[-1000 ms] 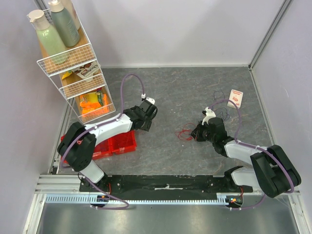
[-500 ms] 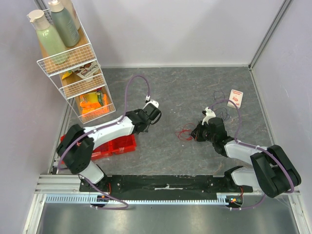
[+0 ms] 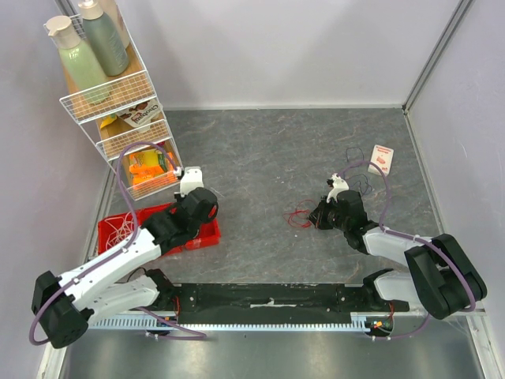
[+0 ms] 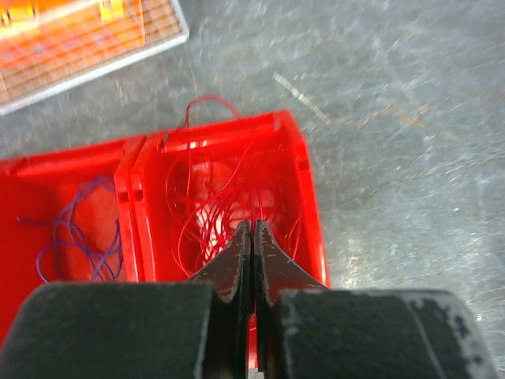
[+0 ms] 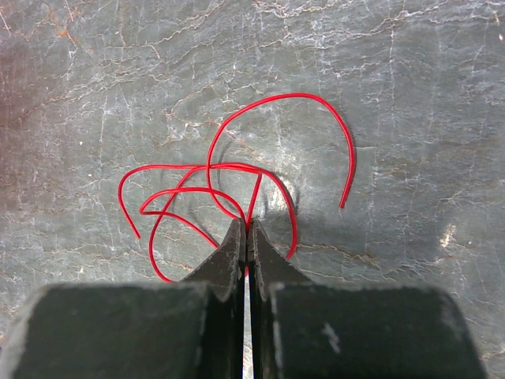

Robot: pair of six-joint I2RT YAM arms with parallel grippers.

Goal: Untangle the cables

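Here, right end effector (image 5: 245,226) on cable (image 5: 300,95)

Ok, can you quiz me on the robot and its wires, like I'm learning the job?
1. True or false: the purple cable lies in the same compartment of the red bin as the red cables.
2. What does the right gripper pinch on the table? A) a white cable B) the loose red cable C) a bottle
3. The left gripper is above the red bin. Are its jaws open or shut?

Key: 1 false, they lie in separate compartments side by side; 2 B; 3 shut.
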